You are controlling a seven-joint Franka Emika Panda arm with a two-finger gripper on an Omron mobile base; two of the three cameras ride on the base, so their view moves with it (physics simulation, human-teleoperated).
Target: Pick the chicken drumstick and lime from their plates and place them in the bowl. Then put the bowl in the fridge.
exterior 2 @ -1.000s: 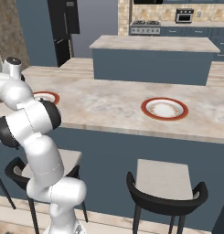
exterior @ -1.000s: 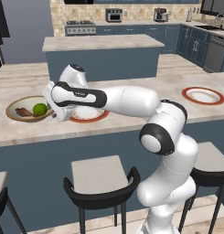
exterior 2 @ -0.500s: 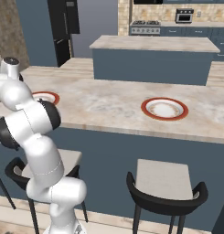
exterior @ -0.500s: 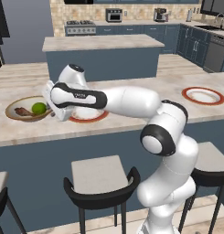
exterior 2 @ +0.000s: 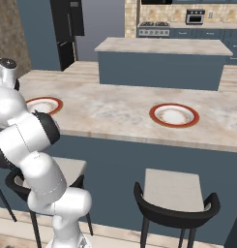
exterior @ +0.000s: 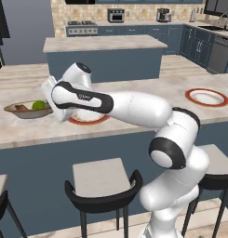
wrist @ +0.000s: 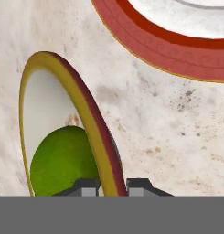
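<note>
Pinching the bowl [wrist: 102, 151] rim, the closed gripper [wrist: 112, 186] risks tipping out the lime [wrist: 63, 162] beside it.

A glossy white arm [exterior: 138, 109] of rounded segments with dark grey-black joints.

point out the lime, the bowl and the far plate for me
lime [wrist: 63, 160], hand view, middle of its green skin.
bowl [wrist: 93, 123], hand view, on its rim.
far plate [exterior 2: 174, 115], right base view, bare white centre.
</note>
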